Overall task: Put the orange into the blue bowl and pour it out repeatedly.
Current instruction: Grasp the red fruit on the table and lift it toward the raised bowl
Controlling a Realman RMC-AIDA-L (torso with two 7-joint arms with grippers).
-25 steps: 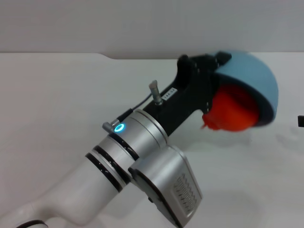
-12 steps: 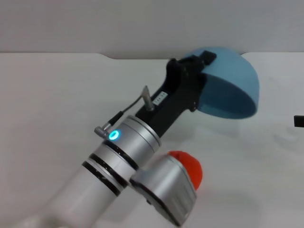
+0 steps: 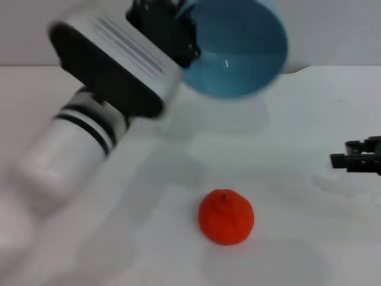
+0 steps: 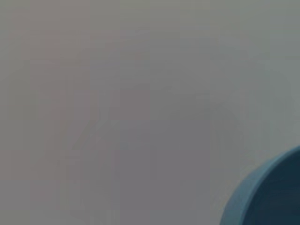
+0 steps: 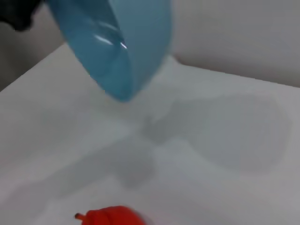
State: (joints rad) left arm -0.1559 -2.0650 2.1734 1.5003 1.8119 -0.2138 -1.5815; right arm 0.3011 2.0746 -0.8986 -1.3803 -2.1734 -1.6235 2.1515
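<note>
The orange (image 3: pixel 226 217) lies on the white table (image 3: pixel 297 119) toward the front, stem nub up; its top also shows in the right wrist view (image 5: pixel 112 216). My left gripper (image 3: pixel 184 42) is shut on the rim of the blue bowl (image 3: pixel 238 50) and holds it high above the back of the table, tilted on its side with the empty inside facing me. The bowl also shows in the left wrist view (image 4: pixel 269 197) and the right wrist view (image 5: pixel 117 47). My right gripper (image 3: pixel 342 159) is open and empty at the right edge, low over the table, to the right of the orange.
My left arm (image 3: pixel 101 89) crosses the upper left of the head view and hides the table there. A pale wall (image 3: pixel 333 30) stands behind the table's far edge.
The orange fell out of the upturned bowl and now rests on the table. My left arm swung up and left, turning the bowl's opening toward me. My right gripper came in from the right edge.
</note>
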